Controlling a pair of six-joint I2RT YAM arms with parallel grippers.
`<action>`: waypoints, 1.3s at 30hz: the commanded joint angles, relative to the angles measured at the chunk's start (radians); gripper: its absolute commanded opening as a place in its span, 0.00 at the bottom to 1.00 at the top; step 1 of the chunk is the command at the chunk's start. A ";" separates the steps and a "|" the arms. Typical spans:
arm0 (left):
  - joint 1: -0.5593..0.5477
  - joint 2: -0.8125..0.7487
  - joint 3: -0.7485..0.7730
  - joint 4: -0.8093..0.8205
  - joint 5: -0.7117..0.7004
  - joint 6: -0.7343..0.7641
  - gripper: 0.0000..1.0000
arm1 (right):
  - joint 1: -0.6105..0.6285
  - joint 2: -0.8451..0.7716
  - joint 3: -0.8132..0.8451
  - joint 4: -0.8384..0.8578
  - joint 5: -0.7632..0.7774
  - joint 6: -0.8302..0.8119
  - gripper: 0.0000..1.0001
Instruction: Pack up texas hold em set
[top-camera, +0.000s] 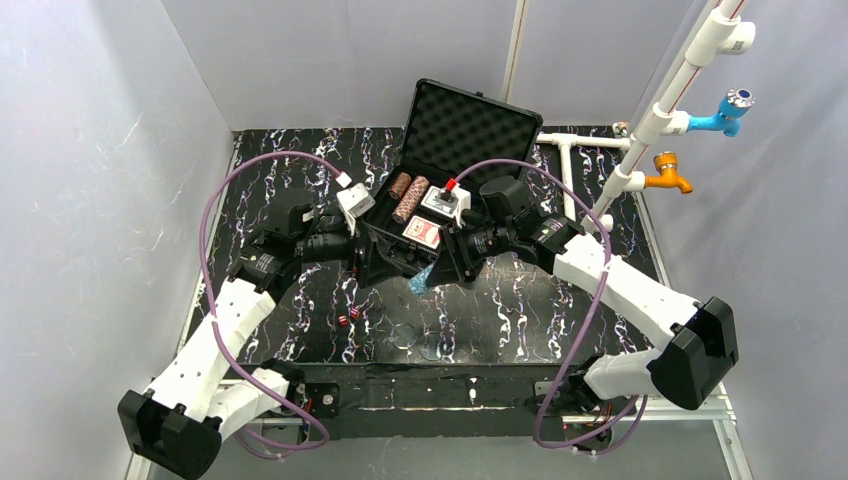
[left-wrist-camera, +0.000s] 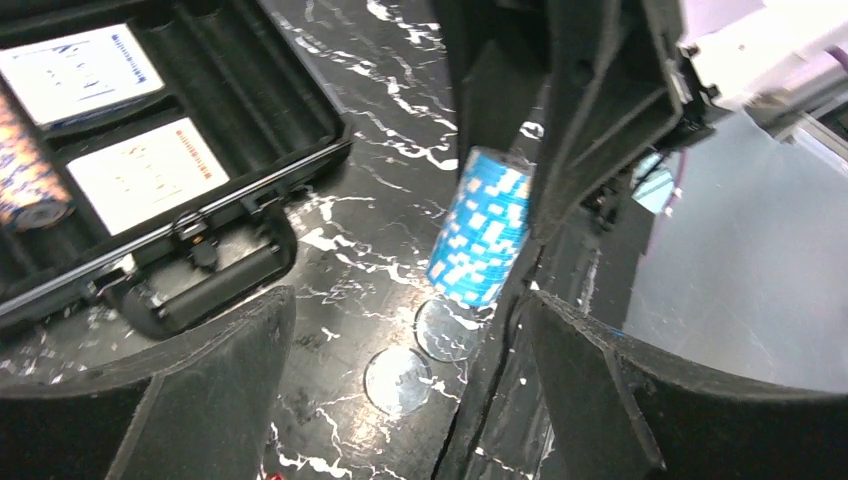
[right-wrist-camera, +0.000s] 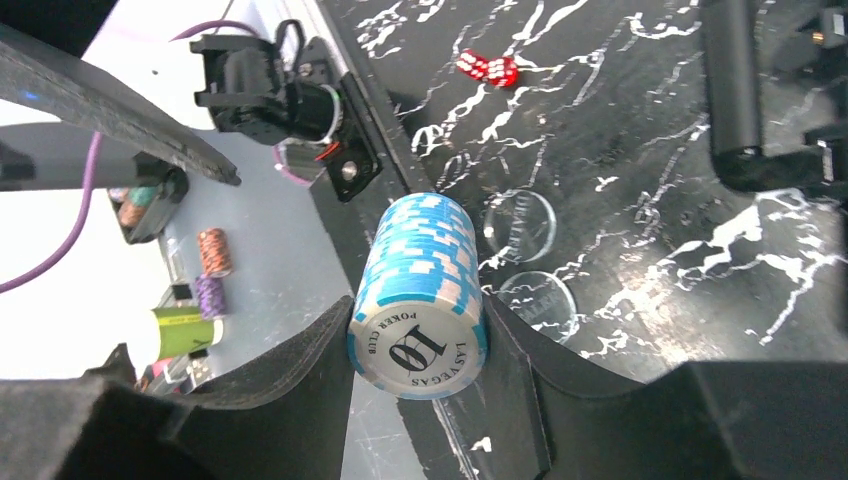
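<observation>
Just in front of the open black case (top-camera: 470, 125), the right gripper (right-wrist-camera: 415, 340) pinches a stack of blue chips (right-wrist-camera: 425, 290) over the table (top-camera: 520, 310). Only the right wrist view shows the "10" on the end chip. The left wrist view shows the left gripper (left-wrist-camera: 400, 375) spread wide with nothing in it, and two card decks (left-wrist-camera: 140, 175) in the case. From above, you can also see brown chips (top-camera: 405, 195) in the case and red dice (top-camera: 347, 317) on the table.

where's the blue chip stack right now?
The blue chip stack is clamped in the right pincer, at the centre of the top view, just in front of the open case and near two clear discs on the table.
</observation>
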 joint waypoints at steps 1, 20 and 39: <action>-0.013 0.005 0.016 0.000 0.177 0.059 0.82 | -0.003 0.004 0.053 0.111 -0.169 0.003 0.01; -0.051 -0.006 -0.075 0.041 0.229 0.022 0.64 | -0.003 0.104 0.060 0.156 -0.255 0.081 0.01; -0.127 0.040 -0.066 -0.044 0.085 0.090 0.77 | -0.002 0.145 0.080 0.163 -0.286 0.145 0.01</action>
